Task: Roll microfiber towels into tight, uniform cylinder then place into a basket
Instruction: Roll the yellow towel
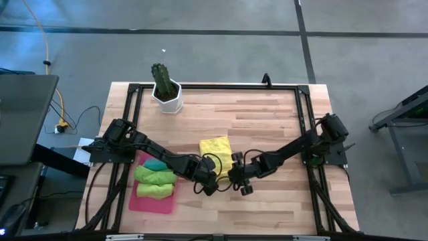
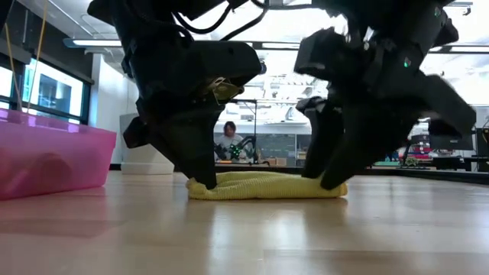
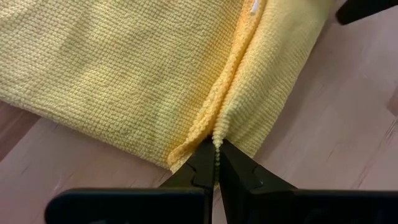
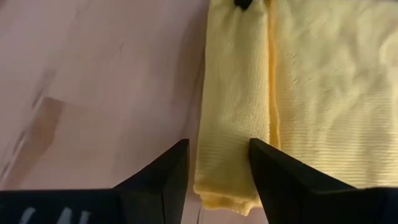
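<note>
Two dark, matte-black jointed arms are seen, the left arm (image 1: pixel 144 144) and the right arm (image 1: pixel 294 147), each with black cables looped along its links. Each is ended by a gripper of two black, wedge-shaped fingers (image 4: pixel 163 180).

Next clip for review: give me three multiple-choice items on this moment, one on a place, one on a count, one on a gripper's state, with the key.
1. Where does the yellow towel lie?
A. in the basket
B. on the bare table
C. against the cactus pot

2. How many rolled towels lie in the basket?
A. one
B. three
C. five

3. How is the left gripper?
A. shut on the yellow towel's edge
B. wide open
C. holding the pot

Key: B, wood lies all around it; B, teal, green and lime rolls; A, its fingers pinch the hem.
</note>
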Robot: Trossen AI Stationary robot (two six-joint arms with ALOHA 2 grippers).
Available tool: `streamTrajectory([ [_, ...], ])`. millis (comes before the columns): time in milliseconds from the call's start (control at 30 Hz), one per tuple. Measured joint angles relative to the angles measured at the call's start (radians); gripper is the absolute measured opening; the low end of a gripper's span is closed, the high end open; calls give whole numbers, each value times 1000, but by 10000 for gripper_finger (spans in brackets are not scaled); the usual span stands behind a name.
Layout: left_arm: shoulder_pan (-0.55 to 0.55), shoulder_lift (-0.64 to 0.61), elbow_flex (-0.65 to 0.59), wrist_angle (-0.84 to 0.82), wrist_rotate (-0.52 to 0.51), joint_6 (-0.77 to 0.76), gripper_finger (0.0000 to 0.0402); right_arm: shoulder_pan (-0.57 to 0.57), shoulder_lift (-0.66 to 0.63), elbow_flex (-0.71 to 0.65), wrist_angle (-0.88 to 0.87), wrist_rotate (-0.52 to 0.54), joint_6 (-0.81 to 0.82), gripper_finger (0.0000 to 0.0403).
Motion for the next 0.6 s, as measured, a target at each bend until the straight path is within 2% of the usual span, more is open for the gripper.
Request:
streamTrajectory([
  [367, 4, 0, 0, 4, 5, 25, 4, -2, 52, 4, -4, 11, 76, 161],
  [467, 4, 0, -1, 15, 6, 124, 14, -2, 53, 4, -13, 15, 113, 155],
  [600, 5, 0, -1, 18, 49, 357, 37, -2, 54, 4, -31, 15, 146, 128],
])
